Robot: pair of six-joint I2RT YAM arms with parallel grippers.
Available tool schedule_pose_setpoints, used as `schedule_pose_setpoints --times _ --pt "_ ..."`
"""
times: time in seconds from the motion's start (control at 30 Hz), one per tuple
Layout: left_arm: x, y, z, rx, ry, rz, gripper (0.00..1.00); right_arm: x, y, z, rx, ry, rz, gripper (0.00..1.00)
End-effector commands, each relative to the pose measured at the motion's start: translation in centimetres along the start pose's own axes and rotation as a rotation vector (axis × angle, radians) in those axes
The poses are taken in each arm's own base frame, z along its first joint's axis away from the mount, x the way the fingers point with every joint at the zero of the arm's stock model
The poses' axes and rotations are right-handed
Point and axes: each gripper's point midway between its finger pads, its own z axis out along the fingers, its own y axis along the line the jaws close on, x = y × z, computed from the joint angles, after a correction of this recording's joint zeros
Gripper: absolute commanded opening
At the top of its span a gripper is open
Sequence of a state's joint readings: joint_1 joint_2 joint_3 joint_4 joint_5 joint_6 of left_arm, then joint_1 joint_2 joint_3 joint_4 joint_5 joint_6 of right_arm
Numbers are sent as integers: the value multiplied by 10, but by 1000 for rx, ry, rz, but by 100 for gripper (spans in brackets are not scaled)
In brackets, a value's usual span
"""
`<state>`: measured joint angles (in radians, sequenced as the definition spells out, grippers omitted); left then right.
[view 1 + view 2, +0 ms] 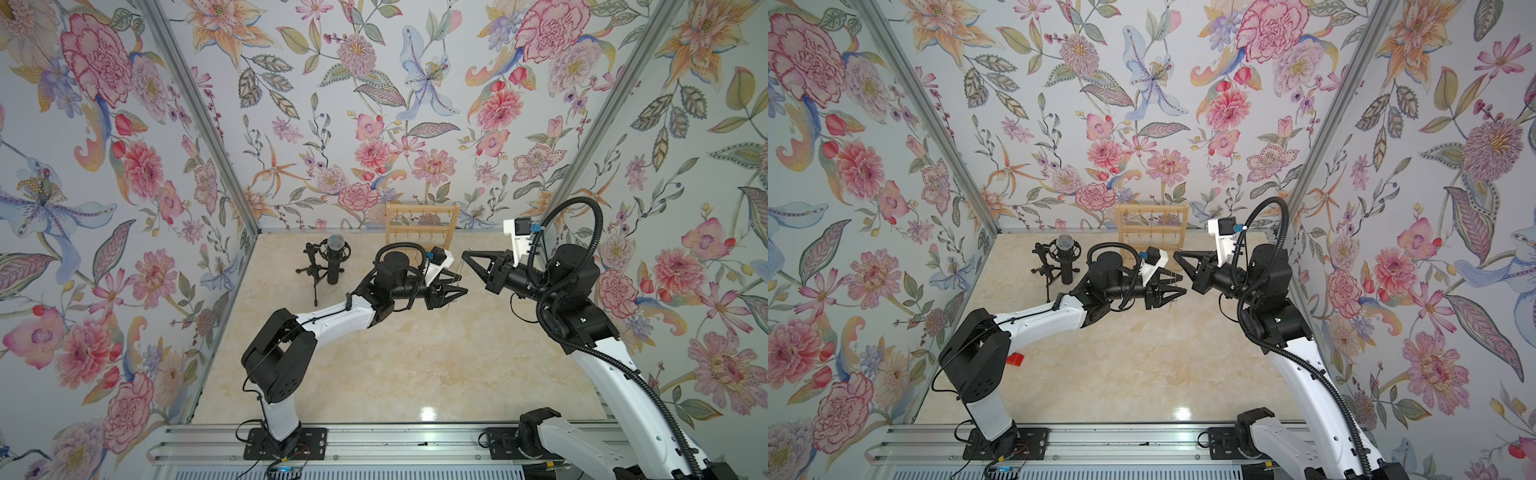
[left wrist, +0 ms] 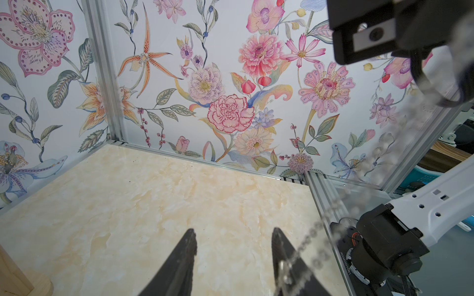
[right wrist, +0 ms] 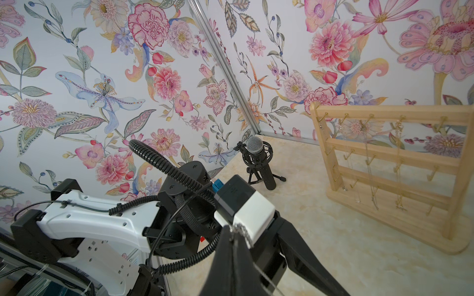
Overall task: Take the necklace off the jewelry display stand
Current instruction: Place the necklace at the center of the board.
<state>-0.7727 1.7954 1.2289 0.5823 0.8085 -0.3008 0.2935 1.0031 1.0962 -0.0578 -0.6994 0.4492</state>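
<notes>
The pale wooden jewelry display stand (image 1: 422, 206) (image 1: 1152, 208) stands at the back wall. In the right wrist view the stand (image 3: 392, 153) still carries several thin chains on its hooks. My right gripper (image 1: 465, 252) (image 1: 1176, 253) (image 3: 230, 229) hovers in front of the stand, shut on a silver necklace (image 3: 242, 232) pinched at its tip. The necklace (image 2: 315, 230) trails down and lies across one finger of my left gripper (image 1: 460, 283) (image 1: 1182, 284) (image 2: 234, 230). That gripper is open just below and in front of the right one.
A black microphone on a small tripod (image 1: 334, 259) (image 3: 259, 159) stands left of the stand. The stand's base corner (image 2: 15, 279) shows beside my left gripper. A small red object (image 1: 1016, 359) lies on the marble tabletop by the left arm. Flowered walls enclose three sides.
</notes>
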Motion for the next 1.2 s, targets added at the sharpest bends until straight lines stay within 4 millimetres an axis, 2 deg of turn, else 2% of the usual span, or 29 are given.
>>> schedule_pose_setpoints --times 0.0,0.27,0.63,1.0,1.17 --pt "5 -11 6 44 -4 8 42 4 1 0 -3 10 -11 0" --pt "8 -10 5 40 3 1 16 6 -1 1 2 14 -11 0" --pt "15 -10 0 13 12 -12 0 8 -2 1 8 13 -11 0" --pt "14 -10 -10 -33 11 -27 0 16 -5 5 11 30 -15 0" --pt "16 -9 -21 -88 20 -60 0 24 -4 11 5 51 -23 0"
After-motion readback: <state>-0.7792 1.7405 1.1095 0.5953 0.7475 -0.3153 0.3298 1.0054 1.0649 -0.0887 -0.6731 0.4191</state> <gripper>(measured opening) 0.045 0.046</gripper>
